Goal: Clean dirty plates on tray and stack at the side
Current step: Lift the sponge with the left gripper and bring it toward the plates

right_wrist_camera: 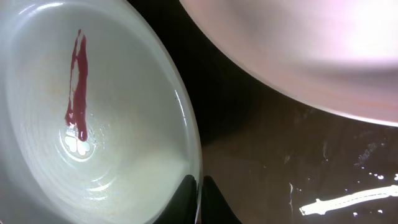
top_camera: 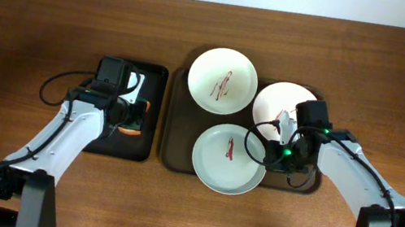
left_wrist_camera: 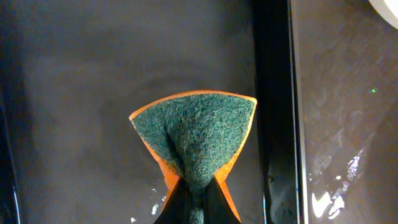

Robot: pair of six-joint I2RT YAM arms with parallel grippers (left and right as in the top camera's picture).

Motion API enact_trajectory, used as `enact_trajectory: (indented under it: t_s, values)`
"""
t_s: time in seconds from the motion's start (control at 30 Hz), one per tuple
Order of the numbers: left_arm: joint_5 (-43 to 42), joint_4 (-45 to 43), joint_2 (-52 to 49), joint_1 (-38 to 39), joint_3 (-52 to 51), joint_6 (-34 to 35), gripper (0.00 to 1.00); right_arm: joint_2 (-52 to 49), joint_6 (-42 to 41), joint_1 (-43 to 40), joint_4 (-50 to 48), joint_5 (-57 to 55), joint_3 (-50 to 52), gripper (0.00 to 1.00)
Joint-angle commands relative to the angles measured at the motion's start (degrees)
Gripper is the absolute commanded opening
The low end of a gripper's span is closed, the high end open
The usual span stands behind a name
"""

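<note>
A dark brown wood-grain counter (top_camera: 38, 12) fills the overhead view, with a pale strip running along its far edge. At its middle lies the large dark brown tray (top_camera: 180, 126), and all three plates sit on it. The far plate (top_camera: 223, 80) is white and carries a thin red-brown smear at its centre. The near plate (top_camera: 223, 162) is pale green with a shorter smear. The right-hand plate (top_camera: 279, 101) is partly covered by the right arm, so only a trace of its smear shows. A small green light (top_camera: 287, 152) glows on that arm.

Just beside the brown tray, to the left, lies a narrower black tray (top_camera: 155, 89). Over it the left claw (left_wrist_camera: 198, 193) is drawn narrow and pinches a sponge (left_wrist_camera: 199, 134). The sponge is orange with a green scouring face and folds into a fan above the black tray's floor. Its lower end is lost between the fingers. From overhead the arm's own body hides this claw, and only an orange sliver of the sponge shows.

The right claw (right_wrist_camera: 199, 183) is narrow too, with one finger on each side of the near plate's rim, closed on it. Its wrist view cuts off both that plate and the pinkish right-hand plate above it. Between them, wet glints mark the tray's floor.
</note>
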State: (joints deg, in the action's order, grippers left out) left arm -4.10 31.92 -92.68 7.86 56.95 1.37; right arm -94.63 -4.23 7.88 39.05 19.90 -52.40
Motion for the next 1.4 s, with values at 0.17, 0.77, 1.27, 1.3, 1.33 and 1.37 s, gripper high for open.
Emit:
enact_trajectory:
  t_s: [0.17, 0.77, 1.27, 1.3, 1.33, 1.37]
  values:
    - [-0.09, -0.11, 0.17, -0.02, 0.22, 0.61, 0.00, -0.26, 0.31, 0.42, 0.13, 0.92, -0.96, 0.04]
    - [-2.10, -13.84, 21.59, -0.02, 1.29, -0.13, 0.00, -0.24, 0.33, 0.42, -2.45, 0.92, -0.96, 0.04]
    - [-0.42, -18.62, 22.05, -0.02, 1.29, -0.98, 0.00, -0.26, 0.33, 0.42, -2.58, 0.90, -0.96, 0.09]
    - [-0.42, -18.62, 22.05, -0.02, 1.29, -0.98, 0.00, -0.26, 0.33, 0.42, -2.58, 0.90, -0.96, 0.09]
    - [-0.42, -18.62, 22.05, -0.02, 1.29, -0.98, 0.00, -0.26, 0.33, 0.42, -2.58, 0.90, -0.96, 0.09]
    - [-0.42, -18.60, 22.03, -0.02, 1.29, -0.98, 0.00, -0.26, 0.33, 0.42, -2.62, 0.90, -0.96, 0.09]
